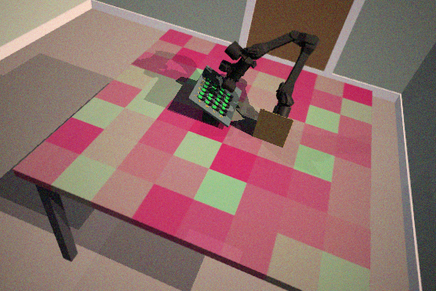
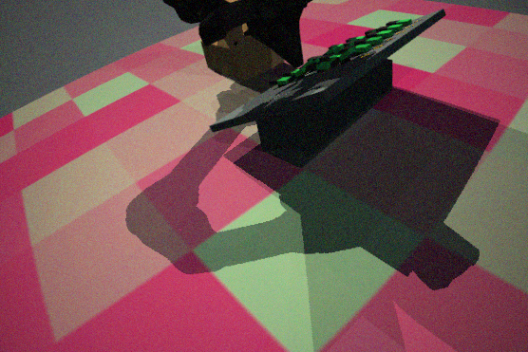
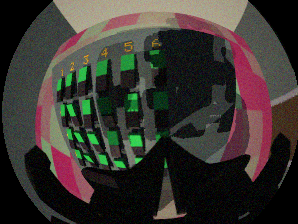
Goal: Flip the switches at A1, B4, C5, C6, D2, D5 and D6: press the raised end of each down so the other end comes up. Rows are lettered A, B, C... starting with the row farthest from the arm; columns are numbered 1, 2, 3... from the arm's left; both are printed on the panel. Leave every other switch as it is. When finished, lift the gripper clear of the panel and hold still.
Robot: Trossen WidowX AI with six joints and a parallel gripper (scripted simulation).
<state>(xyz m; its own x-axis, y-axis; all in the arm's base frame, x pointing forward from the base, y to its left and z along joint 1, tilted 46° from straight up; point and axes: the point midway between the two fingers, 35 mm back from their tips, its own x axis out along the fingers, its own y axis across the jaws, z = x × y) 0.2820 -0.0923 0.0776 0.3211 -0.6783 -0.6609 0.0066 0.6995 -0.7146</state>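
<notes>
The tilted grey switch panel (image 1: 231, 119) (image 2: 233, 116) (image 3: 202, 151) carries green and dark rocker switches under orange column numbers 1 to 6. My gripper (image 2: 301, 64) (image 3: 164, 141) is shut and empty, its tips pointing down at column 6. In the wrist view the tips overlap the near edge of switch C6 (image 3: 162, 134); contact cannot be told. Switch A1 (image 3: 60, 86), switch B4 (image 3: 104, 105) and switch C5 (image 3: 135, 140) show left of the tips. Switch D5 (image 3: 137, 160) is partly hidden by the fingers, and switch D6 (image 3: 165, 162) shows only as a sliver. Raised ends are hard to tell.
A dark block (image 2: 328, 112) holds the panel up above the chequered table (image 1: 231, 190). A brown box (image 1: 273, 128) (image 2: 237, 57) stands by the arm's base. The arm's shadow darkens column 6 and the panel's right side.
</notes>
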